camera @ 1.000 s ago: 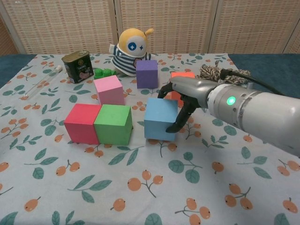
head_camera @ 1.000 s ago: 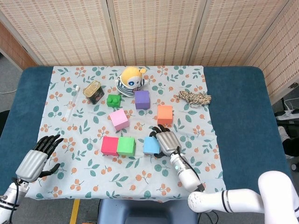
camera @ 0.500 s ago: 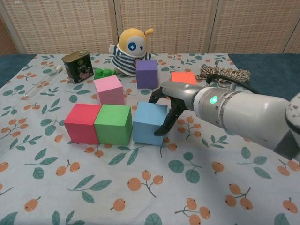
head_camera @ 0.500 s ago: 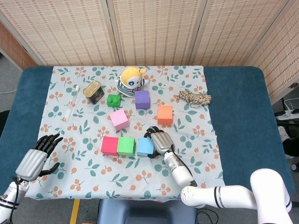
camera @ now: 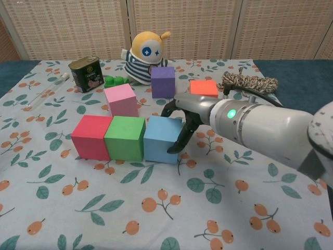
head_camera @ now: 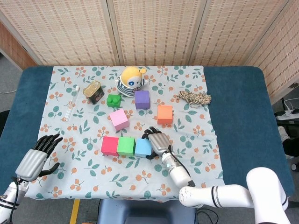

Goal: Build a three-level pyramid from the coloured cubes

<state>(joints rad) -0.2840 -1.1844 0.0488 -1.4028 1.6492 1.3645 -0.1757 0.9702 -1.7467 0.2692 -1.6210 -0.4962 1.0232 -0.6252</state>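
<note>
Right hand (camera: 182,122) grips the light-blue foam cube (camera: 162,139), fingers (camera: 176,146) curled over its right face; cube sits on the floral cloth on the worktop (head_camera: 233,121), flush against the green foam cube (camera: 125,137), which touches the red foam cube (camera: 92,136). Left hand (head_camera: 36,158) rests empty at the cloth's near-left corner, fingers spread.
</note>
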